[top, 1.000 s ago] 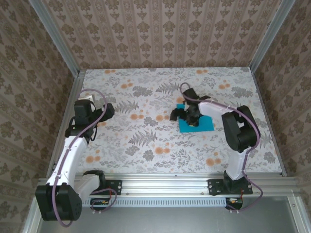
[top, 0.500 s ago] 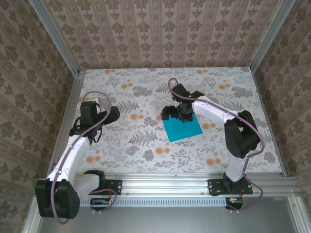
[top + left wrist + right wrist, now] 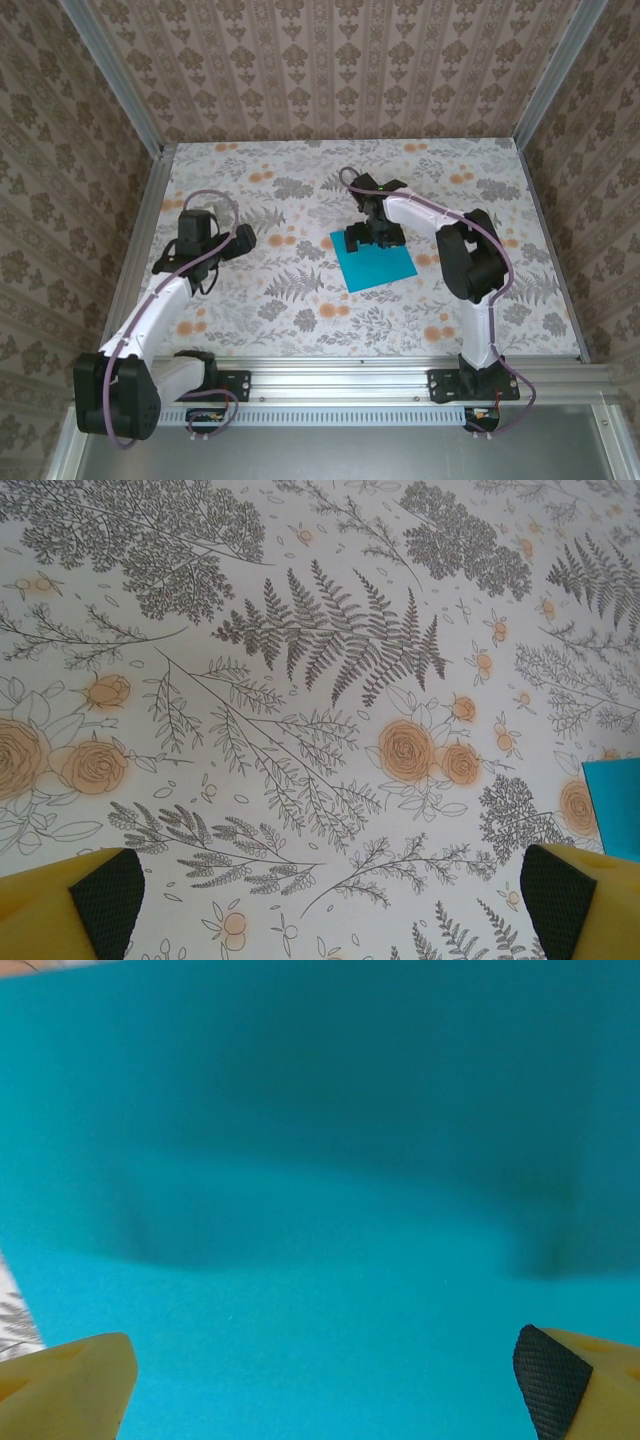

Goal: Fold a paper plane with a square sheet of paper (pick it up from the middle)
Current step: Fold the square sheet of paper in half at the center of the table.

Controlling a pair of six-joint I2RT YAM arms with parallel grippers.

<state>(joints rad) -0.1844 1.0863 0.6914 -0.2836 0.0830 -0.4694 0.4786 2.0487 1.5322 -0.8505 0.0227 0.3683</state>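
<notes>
The square sheet of paper [image 3: 375, 264] is bright teal and lies flat and unfolded on the floral tabletop, right of centre. My right gripper [image 3: 370, 237] hovers open over the sheet's far edge, pointing down. In the right wrist view the teal sheet [image 3: 320, 1210] spreads under the yellow fingertips [image 3: 70, 1385], with nothing between them. My left gripper [image 3: 240, 240] is open over bare table, well to the left of the sheet. In the left wrist view a corner of the sheet [image 3: 618, 795] shows at the right edge. The paper plane is out of view.
The floral tabletop [image 3: 300, 290] is walled by patterned panels on three sides, with aluminium posts at the back corners. An aluminium rail [image 3: 340, 375] carrying both arm bases runs along the near edge.
The sheet has slid left and turned slightly. My right gripper has stayed nearly in place. My left gripper has moved right, toward the sheet.
</notes>
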